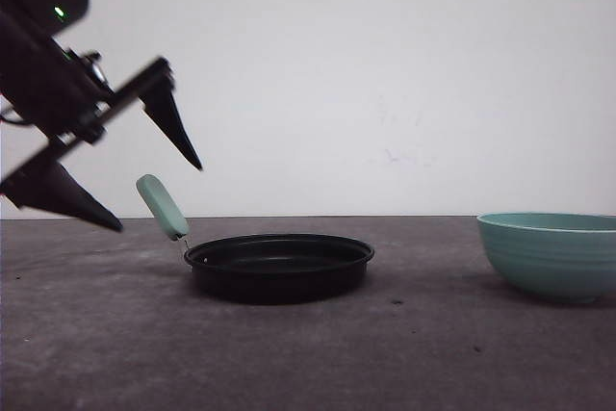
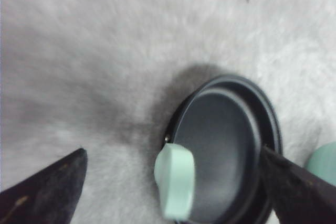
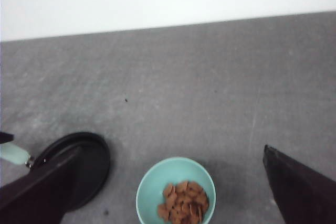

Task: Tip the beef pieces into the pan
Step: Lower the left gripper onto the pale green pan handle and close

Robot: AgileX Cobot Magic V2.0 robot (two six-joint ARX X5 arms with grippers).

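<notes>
I log: shallow round black pan (image 1: 278,264) with mint-green handle (image 1: 162,206) on grey table (image 1: 308,353); reddish-brown beef pieces (image 3: 182,202) heaped in teal ribbed bowl (image 1: 551,253); left gripper (image 1: 162,197) spread above handle; right gripper (image 3: 168,192) spread above bowl.

The pan (image 1: 278,264) is shallow, round and black, sitting flat and upright on the grey bench (image 1: 308,353), its inside bare. Its short, rounded mint-green handle (image 1: 162,206) rises at an angle from the rim on the robot's left side. The beef pieces (image 3: 182,202) are small, flat, reddish-brown chunks lying in a low heap at the bottom of a teal bowl (image 3: 152,192), which stands on the bench well apart from the pan, on its right.
</notes>
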